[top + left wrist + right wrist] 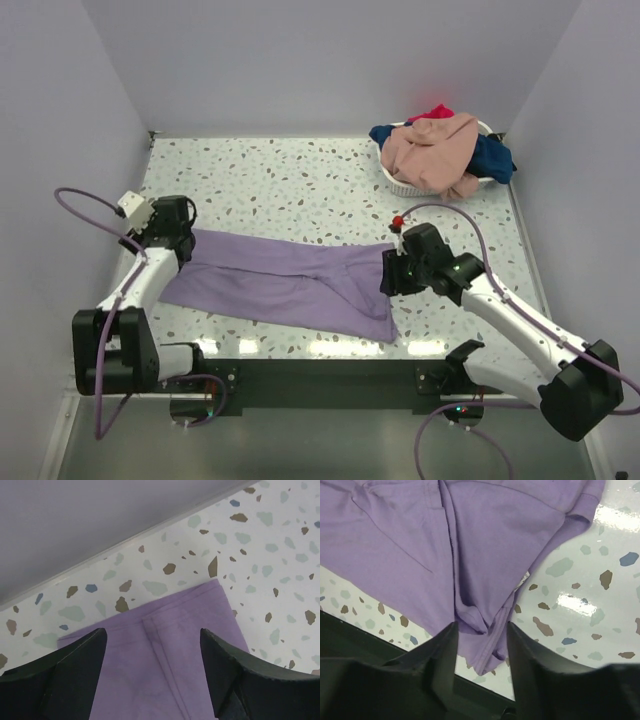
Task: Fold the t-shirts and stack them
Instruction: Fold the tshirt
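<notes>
Overhead rear view of whole table [300, 170]; wrist views close above shared lavender t-shirt [290, 280].

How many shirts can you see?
4. A purple shirt lies spread on the table near the front. A peach shirt, a navy shirt and a red shirt are piled in the basket at the far right; more may be hidden underneath.

The bench [300, 180] is a white terrazzo-patterned top flecked with brown, grey and blue chips, glossy enough that a row of bright light patches [330, 347] glares along its near edge. Plain pale grey-lavender walls [330, 60] rise from its far, left and right sides.
</notes>
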You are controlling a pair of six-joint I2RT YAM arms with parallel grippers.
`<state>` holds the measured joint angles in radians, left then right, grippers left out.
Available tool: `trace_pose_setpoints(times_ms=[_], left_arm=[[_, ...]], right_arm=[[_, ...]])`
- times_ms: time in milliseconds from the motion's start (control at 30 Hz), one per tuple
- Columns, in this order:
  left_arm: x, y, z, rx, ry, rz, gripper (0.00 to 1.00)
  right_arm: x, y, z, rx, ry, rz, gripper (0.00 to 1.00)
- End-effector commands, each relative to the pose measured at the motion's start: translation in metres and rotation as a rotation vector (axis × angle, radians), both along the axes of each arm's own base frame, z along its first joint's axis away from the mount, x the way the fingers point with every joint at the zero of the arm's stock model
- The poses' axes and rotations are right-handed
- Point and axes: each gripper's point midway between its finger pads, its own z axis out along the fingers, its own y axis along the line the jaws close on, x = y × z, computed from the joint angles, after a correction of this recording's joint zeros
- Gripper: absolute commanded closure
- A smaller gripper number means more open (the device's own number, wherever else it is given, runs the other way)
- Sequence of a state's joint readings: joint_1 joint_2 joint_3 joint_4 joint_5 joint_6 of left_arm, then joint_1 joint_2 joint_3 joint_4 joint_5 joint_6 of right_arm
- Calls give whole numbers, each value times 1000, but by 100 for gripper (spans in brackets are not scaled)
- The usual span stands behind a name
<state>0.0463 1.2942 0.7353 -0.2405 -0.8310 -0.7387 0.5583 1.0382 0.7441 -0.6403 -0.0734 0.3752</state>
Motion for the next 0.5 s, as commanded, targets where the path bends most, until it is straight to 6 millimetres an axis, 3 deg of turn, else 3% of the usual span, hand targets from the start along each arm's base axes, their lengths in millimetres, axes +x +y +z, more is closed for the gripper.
trace_pose_setpoints(times_ms=[0,100,300,467], left_arm=[[-7,11,32,36,-127,65,18],[5,6,42,15,-168,21,17],[37,-14,14,-54,-109,-117,15],[51,-32,-9,-78,-72,-228,13]], right_arm=[[-2,1,5,5,-5,12,50],[11,1,9,-19,-38,-8,45],[56,28,13,26,-93,-30,46],[96,35,-8,-23,-66,-72,50]])
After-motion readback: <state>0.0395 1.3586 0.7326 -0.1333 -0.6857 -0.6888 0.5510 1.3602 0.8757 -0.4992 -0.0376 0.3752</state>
